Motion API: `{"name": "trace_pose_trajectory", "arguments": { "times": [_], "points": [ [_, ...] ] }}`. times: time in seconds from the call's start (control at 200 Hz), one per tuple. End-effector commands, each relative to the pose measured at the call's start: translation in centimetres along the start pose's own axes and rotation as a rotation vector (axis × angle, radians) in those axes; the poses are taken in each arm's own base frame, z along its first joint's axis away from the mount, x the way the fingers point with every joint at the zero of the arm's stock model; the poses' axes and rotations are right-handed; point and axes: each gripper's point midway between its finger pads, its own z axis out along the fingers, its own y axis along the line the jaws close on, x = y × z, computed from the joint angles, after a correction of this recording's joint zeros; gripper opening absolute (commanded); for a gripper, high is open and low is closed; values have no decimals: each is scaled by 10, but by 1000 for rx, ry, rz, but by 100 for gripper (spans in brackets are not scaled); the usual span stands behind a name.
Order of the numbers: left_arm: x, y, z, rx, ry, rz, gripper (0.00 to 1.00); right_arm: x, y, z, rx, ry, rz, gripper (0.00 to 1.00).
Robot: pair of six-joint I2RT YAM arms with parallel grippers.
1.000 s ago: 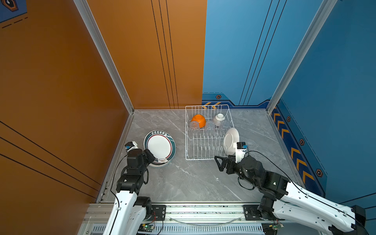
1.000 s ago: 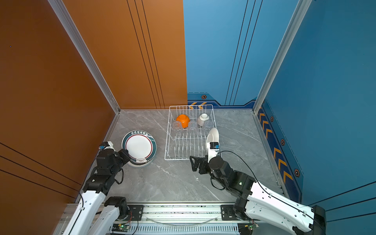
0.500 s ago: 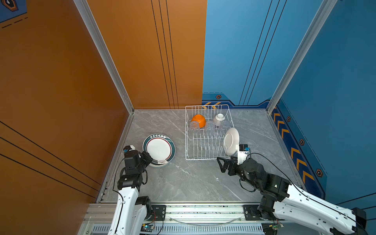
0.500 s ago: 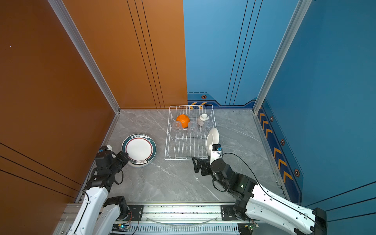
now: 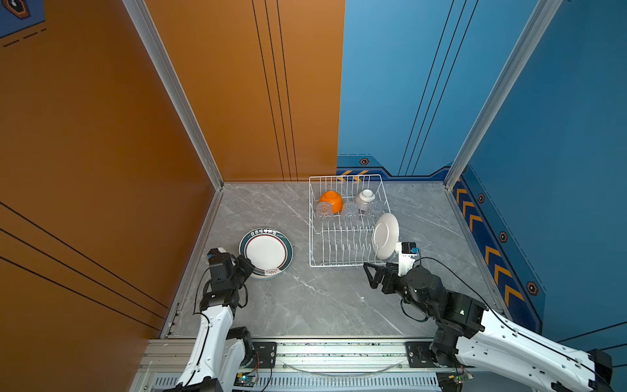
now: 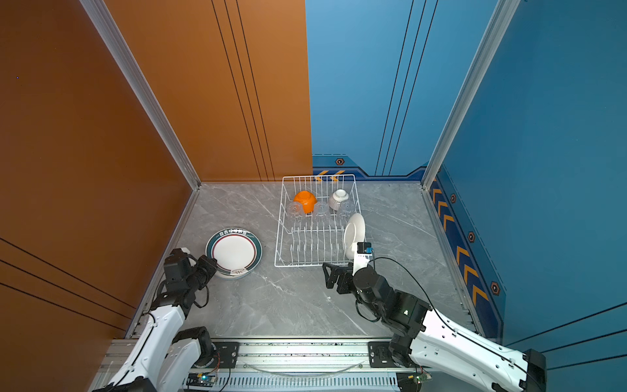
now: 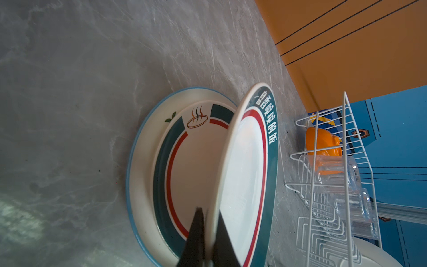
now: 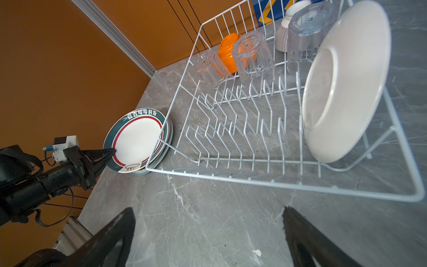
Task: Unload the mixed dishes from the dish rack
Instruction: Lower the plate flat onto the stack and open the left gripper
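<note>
Rack [image 5: 336, 265] [image 6: 305, 265]: both top views, 12 o'clock on the counter [image 5: 305, 312]; orange bowl [image 5: 332, 200], ribbed bowl [image 5: 364, 200] and three glasses [image 5: 324, 211] at its 12 o'clock end, white plate [image 5: 386, 236] upright at its 4 o'clock corner.
Teal plate [image 5: 266, 251]: 9 o'clock of the rack.
Left end effector [image 7: 209, 213]: left wrist view, clenched on the teal plate's rim; plate tilted over the stack [image 7: 141, 175], raised at the gripped side.
Right end effector [image 8: 208, 208]: right wrist view, released, empty, above the counter just beside the rack's near rim.
</note>
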Motion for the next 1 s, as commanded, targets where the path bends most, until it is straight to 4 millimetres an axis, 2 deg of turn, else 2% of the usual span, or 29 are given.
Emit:
{"name": "trace_pose_trajectory", "arguments": {
  "times": [0.0,0.22,0.275,0.32,0.405,0.54,0.646,0.811,0.836,0.851,0.921,0.996],
  "points": [
    [-10,-17,1,91,-33,-31,0,4,-14,0,51,-2,7,100],
    [-7,-10,6,71,-14,-39,0,4,-13,3,66,5,8,100],
    [-6,-8,6,63,-14,-46,16,3,-13,4,70,7,6,100],
    [-6,-6,6,60,-14,-48,22,3,-13,5,73,8,5,100],
    [-6,-4,6,55,-17,-49,30,3,-13,7,79,13,3,100],
    [-7,0,4,44,-27,-51,36,3,-13,8,84,13,7,100],
    [-6,1,3,39,-20,-56,61,3,-13,8,86,13,11,100],
    [-3,4,0,27,-14,-52,84,3,-13,8,86,14,14,100],
    [-3,4,-2,25,-18,-49,85,3,-14,9,88,13,16,100],
    [-3,5,-2,22,-21,-49,90,3,-13,8,86,14,16,100],
    [-4,6,-6,18,-31,-46,100,3,-13,8,84,16,17,100],
    [-5,3,-11,32,-44,-42,98,2,-16,6,88,16,23,100]
  ]
}}
